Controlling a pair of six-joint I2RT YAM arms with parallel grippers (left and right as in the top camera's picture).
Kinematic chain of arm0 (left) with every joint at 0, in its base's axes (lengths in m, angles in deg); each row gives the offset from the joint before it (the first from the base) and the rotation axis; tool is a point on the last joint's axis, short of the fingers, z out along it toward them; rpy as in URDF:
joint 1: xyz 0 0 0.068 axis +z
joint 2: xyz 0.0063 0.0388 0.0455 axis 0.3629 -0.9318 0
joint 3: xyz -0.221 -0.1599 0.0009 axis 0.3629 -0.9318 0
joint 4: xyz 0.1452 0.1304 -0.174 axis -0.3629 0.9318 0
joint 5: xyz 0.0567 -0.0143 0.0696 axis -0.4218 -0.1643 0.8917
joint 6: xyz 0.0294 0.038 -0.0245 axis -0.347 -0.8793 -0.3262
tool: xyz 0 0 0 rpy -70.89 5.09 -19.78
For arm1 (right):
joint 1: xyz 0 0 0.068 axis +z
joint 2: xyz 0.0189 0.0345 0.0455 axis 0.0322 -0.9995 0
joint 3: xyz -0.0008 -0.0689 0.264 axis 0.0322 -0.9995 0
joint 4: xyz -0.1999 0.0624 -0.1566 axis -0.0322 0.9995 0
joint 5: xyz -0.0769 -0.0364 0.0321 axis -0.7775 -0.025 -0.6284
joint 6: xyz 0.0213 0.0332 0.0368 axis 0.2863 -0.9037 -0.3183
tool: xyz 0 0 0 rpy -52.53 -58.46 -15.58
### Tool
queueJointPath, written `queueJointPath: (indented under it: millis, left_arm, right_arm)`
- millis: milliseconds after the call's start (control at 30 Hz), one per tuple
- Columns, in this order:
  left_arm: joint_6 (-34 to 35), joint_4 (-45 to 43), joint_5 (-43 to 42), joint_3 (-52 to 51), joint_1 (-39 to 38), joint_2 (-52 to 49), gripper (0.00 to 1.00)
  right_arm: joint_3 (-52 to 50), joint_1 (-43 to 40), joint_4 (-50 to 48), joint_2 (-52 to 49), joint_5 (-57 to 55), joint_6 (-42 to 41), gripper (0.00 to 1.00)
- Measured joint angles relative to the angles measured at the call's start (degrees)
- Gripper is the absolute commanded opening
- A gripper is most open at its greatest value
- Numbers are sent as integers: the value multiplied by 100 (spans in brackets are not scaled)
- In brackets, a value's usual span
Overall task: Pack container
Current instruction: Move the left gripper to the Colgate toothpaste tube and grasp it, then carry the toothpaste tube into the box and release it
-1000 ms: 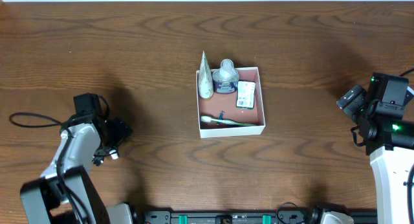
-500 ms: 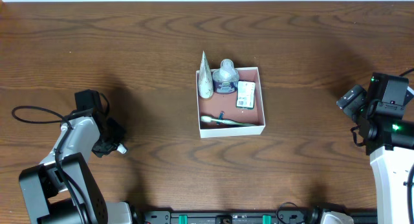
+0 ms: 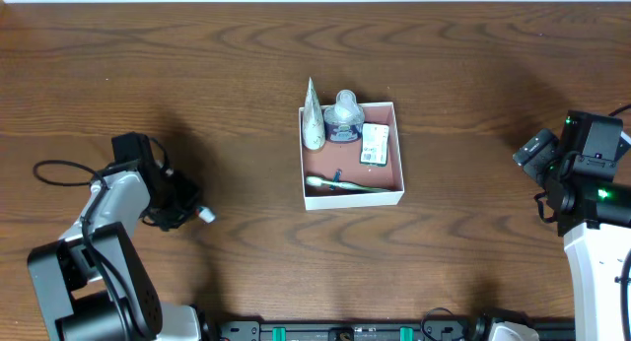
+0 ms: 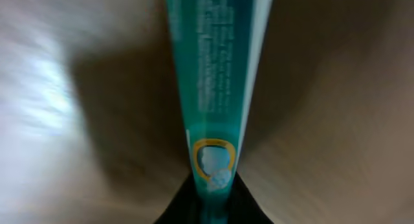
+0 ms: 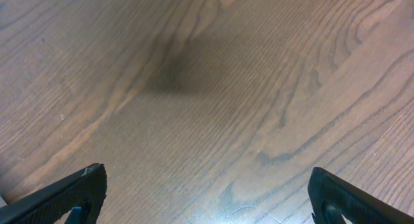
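Since the container (image 3: pixel 392 173) sits mid-table with a toothbrush (image 3: pixel 345 184), green-and-white packet (image 3: pixel 375 144), small bottle (image 3: pixel 344 114) and silver tube (image 3: pixel 313 119) inside, it looks nearly packed. The box reads as light and thin-walled: it probably flexes if pinched and slides on the wooden table (image 3: pixel 197 65) if nudged. If it needs steadying, a pinch on one wall near a corner seems safest. The left gripper (image 3: pixel 187 211), well off to the box's left, is clamped on a teal tube (image 4: pixel 217 75). The right gripper (image 5: pixel 207 188) hangs wide apart at far right, holding nothing.
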Motion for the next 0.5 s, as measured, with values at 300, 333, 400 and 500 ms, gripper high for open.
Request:
queueJointPath:
  millis: [300, 333, 400, 500]
  left_arm:
    - [-328, -13, -2343, 619, -197, 129, 8]
    - [-372, -20, -2542, 697, -256, 190, 8]
    - [-455, -50, -2872, 866, -409, 341, 8]
    - [-555, -153, -3169, 1121, -728, 669, 8]
  right_arm:
    - [0, 0, 0, 0, 2, 0, 99]
    - [0, 0, 0, 0, 2, 0, 99]
    - [0, 0, 0, 0, 0, 0, 99]
    - [0, 0, 0, 0, 0, 0, 99]
